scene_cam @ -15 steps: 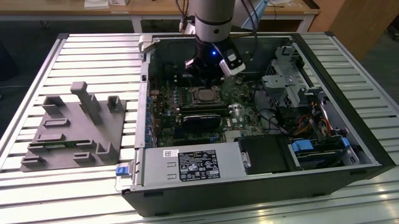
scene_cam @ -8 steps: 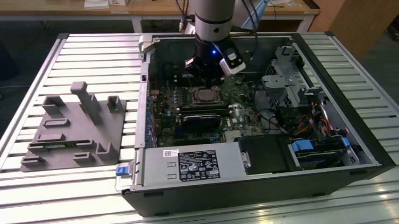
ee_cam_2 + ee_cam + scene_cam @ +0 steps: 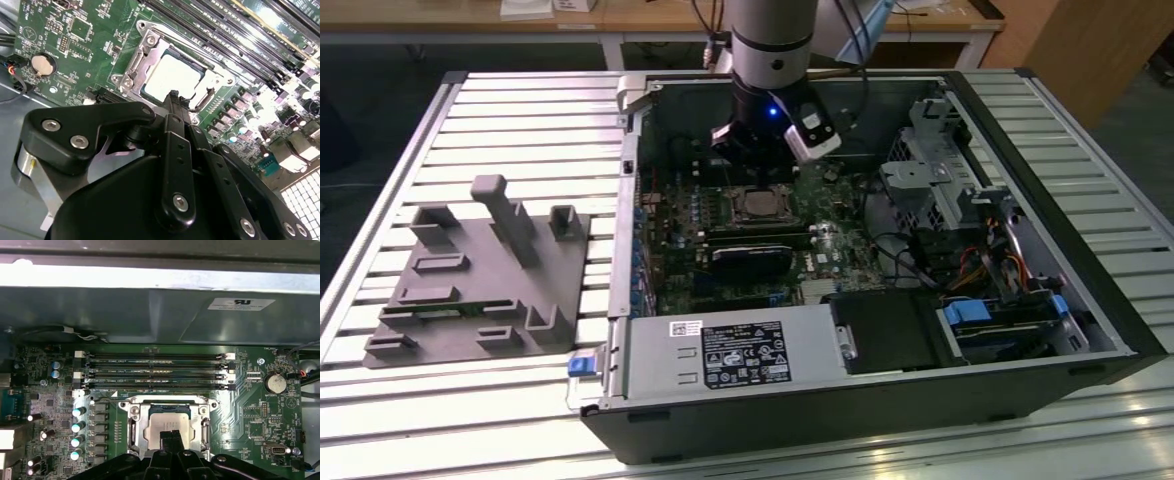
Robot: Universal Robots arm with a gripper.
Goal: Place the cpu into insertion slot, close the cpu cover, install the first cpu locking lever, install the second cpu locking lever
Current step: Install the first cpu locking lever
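Exterior, gripper: the gripper (image 3: 750, 172) hangs inside the case (image 3: 634, 150), just above the cpu (image 3: 758, 207).
Exterior, cpu: it lies flat in the slot (image 3: 734, 208), silver top up.
Exterior, room: there is open air above the board. A black card (image 3: 754, 247) lies near the slot, and the drive cage (image 3: 927, 175) is well apart on the exterior view's right.
Second wrist, fingers: the fingertips (image 3: 172, 96) are pressed together with nothing pinched. They are over one edge of the cpu; whether they touch it cannot be told.
Second wrist, cover: the cover (image 3: 145, 52) appears to lie down around the cpu, its window framing the chip.
Second wrist, lever: a wire lever (image 3: 204, 100) sits just beside the tips; whether it is latched cannot be told.
Second wrist, step: as a judgement, the cpu is placed, the cover looks shut, and lever work is in hand.
First wrist, edges: the RAM slots (image 3: 155, 372) run just beyond one edge of the cover. Capacitors (image 3: 77, 427) stand in a row near one side.
First wrist, call: the move likely calls for the closed tips to catch the thin wire and press it along the cover's side. They must not scrape the cpu top or ride onto the RAM slots.
First wrist, margin: tight sideways, free upward.
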